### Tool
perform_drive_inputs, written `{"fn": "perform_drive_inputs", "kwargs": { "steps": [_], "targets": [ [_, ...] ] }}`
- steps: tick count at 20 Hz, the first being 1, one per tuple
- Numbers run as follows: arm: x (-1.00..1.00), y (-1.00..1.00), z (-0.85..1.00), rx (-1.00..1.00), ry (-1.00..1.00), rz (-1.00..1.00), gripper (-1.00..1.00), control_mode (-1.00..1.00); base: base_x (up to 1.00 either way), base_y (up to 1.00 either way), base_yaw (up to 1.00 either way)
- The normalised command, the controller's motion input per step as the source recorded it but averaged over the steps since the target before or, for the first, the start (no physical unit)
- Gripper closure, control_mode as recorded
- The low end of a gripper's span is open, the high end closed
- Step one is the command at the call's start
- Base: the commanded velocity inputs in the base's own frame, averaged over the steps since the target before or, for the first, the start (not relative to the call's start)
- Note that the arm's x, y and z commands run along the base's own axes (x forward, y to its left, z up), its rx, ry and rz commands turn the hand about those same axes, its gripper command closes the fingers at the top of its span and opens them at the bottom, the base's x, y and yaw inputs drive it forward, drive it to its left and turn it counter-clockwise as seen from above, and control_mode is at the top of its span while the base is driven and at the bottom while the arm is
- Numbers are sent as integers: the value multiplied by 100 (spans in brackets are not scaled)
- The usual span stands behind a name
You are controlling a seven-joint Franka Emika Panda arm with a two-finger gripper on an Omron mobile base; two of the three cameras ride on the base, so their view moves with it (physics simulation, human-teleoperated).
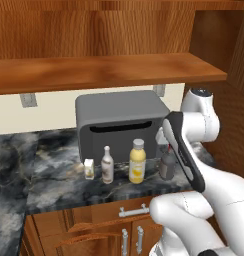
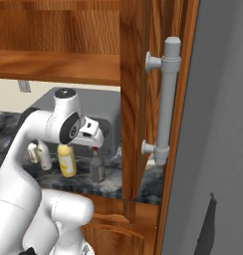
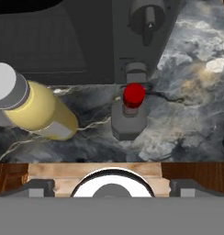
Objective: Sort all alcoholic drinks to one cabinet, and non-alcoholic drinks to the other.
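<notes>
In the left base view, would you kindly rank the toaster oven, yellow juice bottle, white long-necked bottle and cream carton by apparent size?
1. toaster oven
2. yellow juice bottle
3. white long-necked bottle, slimmer but nearly as tall
4. cream carton

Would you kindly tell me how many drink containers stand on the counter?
4, in a row before the toaster oven: cream carton, white long-necked bottle, yellow juice bottle, and dark red-capped bottle, partly behind the arm.

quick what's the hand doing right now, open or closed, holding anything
Hand: open, holding nothing, poised above the red-capped bottle on the counter.
</notes>
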Motion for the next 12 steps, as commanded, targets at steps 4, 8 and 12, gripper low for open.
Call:
{"fn": "perform_drive_inputs", "kwargs": {
  "steps": [4,8,12],
  "targets": [
    [-18,-5,-15,0,-11,-1,-100,-100,0,0,0],
    [-23,-5,-12,0,-14,-1,-100,-100,0,0,0],
    [-16,-2,-13,0,-13,0,-100,-100,0,0,0]
  ]
}}
